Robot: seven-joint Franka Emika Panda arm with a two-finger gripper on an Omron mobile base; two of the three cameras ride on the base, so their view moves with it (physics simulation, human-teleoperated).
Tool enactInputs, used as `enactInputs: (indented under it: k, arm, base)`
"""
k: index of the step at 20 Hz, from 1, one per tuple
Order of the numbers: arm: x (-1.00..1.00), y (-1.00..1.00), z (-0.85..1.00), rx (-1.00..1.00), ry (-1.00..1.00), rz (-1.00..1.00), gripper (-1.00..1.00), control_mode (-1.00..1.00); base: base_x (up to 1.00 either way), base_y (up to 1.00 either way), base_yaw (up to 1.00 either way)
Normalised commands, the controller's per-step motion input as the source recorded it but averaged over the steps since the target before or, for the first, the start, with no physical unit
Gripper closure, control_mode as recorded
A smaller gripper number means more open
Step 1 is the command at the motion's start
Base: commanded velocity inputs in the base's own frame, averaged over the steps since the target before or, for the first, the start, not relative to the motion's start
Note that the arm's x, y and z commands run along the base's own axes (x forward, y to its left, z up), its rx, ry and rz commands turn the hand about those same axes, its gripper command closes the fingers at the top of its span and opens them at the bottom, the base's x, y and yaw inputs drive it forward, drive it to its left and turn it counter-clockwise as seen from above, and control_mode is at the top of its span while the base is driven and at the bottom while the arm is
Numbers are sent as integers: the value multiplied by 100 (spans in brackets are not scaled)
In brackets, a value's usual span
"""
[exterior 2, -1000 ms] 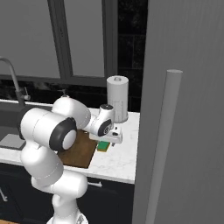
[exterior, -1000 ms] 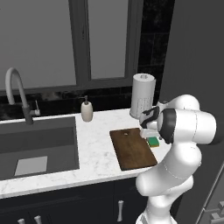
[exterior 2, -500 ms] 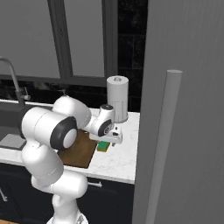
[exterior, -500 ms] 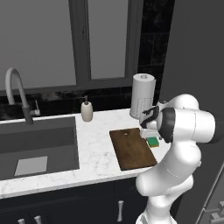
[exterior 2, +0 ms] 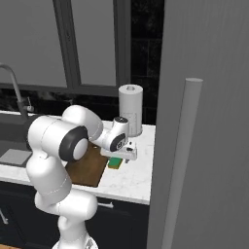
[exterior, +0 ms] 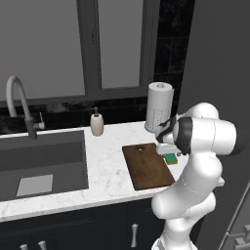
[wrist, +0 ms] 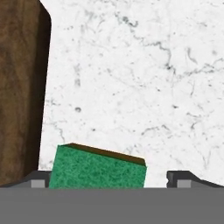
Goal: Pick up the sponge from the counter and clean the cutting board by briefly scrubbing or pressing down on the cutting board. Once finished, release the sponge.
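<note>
The green sponge (wrist: 98, 168) with its yellow layer lies on the white marble counter (wrist: 131, 78), just right of the dark brown cutting board (wrist: 19, 87). My gripper (wrist: 107, 181) hangs right over it. Both fingertips (wrist: 178, 178) stand wide apart, one on each side of the sponge, with a gap on one side, so it is open. In the left base view the sponge (exterior: 171, 158) sits beside the board (exterior: 146, 167) under the gripper (exterior: 167, 150). The right base view shows the sponge (exterior 2: 115, 163) below the gripper (exterior 2: 124, 155), next to the board (exterior 2: 86, 168).
A paper towel roll (exterior: 159, 106) stands behind the board. A soap dispenser (exterior: 97, 123) sits by the dark sink (exterior: 44, 158), which holds a pale grey sheet (exterior: 34, 185), with the faucet (exterior: 19, 105) behind. A tall grey panel (exterior 2: 204, 121) rises at the counter's right end.
</note>
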Motion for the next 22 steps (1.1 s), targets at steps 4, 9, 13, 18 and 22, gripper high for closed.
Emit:
enactInputs:
  k: [4,9,13,18,22]
  arm:
    - [-10,5,-63,0,0,0,-100,-100]
    - [-21,21,-48,0,0,0,100,-100]
    - [-8,24,-17,0,0,0,100,-100]
    - [-2,10,-3,0,0,0,100,-100]
    - [-21,0,64,1,0,0,100,-100]
  base:
    - [0,0,0]
    - [0,0,0]
    - [0,0,0]
    - [0,0,0]
    - [0,0,0]
